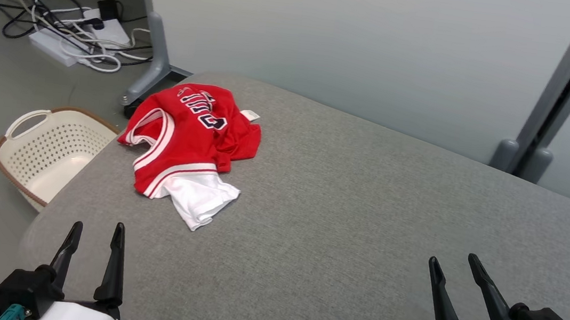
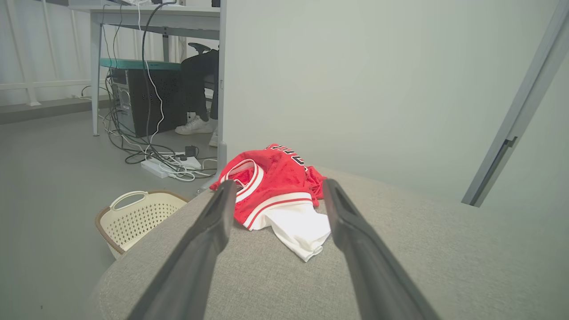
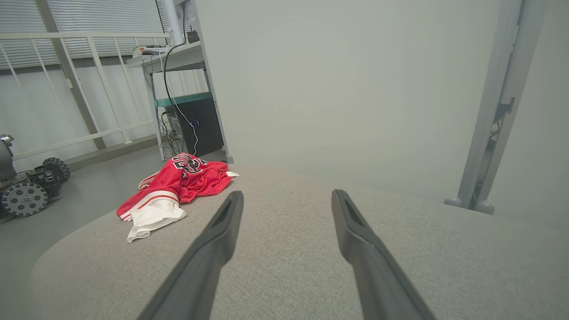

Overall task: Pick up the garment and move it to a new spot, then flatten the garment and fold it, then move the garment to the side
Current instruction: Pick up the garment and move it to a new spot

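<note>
A crumpled red garment (image 1: pixel 191 138) with white trim, dark lettering and a white part lies bunched at the far left of the grey padded surface (image 1: pixel 344 204). My left gripper (image 1: pixel 97 229) stands open at the near left, well short of it, nothing between its fingers. In the left wrist view the garment (image 2: pixel 275 191) sits straight ahead beyond the open left gripper (image 2: pixel 278 189). My right gripper (image 1: pixel 453 260) is open at the near right, far from the cloth. From the right wrist, the garment (image 3: pixel 173 189) lies off to the left of the open right gripper (image 3: pixel 286 198).
A cream perforated basket (image 1: pixel 47 151) stands on the floor left of the surface. Power strips and cables (image 1: pixel 73 36) lie on the floor behind it. A pale partition (image 1: pixel 342 37) with grey feet backs the surface. A person's legs (image 2: pixel 198 98) show under a desk.
</note>
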